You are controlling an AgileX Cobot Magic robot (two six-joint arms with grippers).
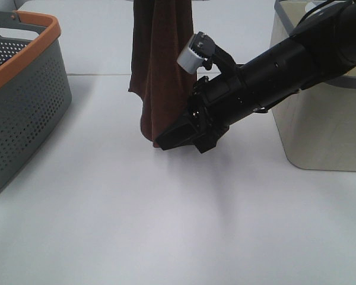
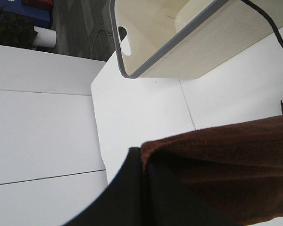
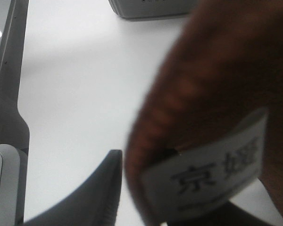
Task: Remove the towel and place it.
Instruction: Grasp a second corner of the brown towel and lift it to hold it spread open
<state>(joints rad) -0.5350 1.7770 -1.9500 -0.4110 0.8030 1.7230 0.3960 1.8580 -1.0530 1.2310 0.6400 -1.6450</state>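
Right end effector at towel (tag seen only wrist view)

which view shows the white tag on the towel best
The right wrist view: the tag sits close up on the towel edge, its dark printed characters visible though blurred. The exterior high view shows the towel hanging but no tag; the left wrist view shows only a maroon fold.

Bright even light, soft shadows; towel blurred in right wrist view.
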